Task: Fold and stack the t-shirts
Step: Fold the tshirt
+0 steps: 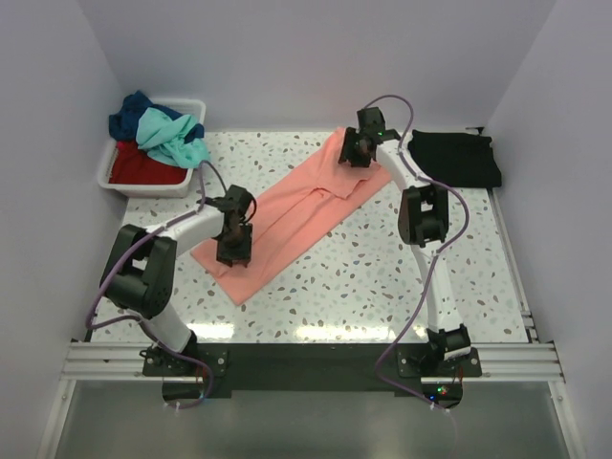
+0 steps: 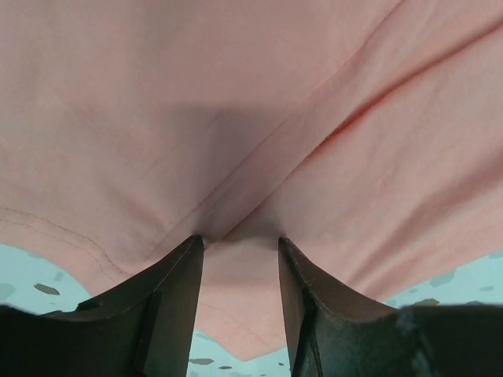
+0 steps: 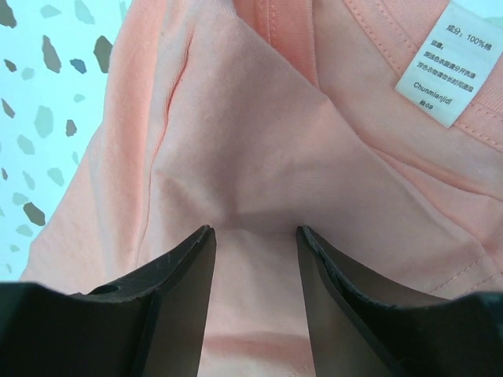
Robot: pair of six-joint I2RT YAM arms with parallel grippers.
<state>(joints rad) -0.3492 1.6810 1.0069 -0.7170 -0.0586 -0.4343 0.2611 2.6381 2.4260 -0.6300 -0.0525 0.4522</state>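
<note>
The desk (image 1: 382, 287) has a pale terrazzo top, white with scattered grey and brown flecks, and fills the middle of the top external view. A white plastic bin (image 1: 153, 189), rectangular with a rolled rim, stands on the desk at its far left corner, close to the left wall (image 1: 48, 143). The rear wall (image 1: 306, 57) and right wall (image 1: 564, 143) are plain and pale, and close the desk in on those sides. An aluminium rail (image 1: 100, 359) runs along the near edge of the desk. A black mounting plate (image 1: 306, 363) lies across the middle of that rail. A second rail (image 1: 512, 258) runs along the desk's right edge.
</note>
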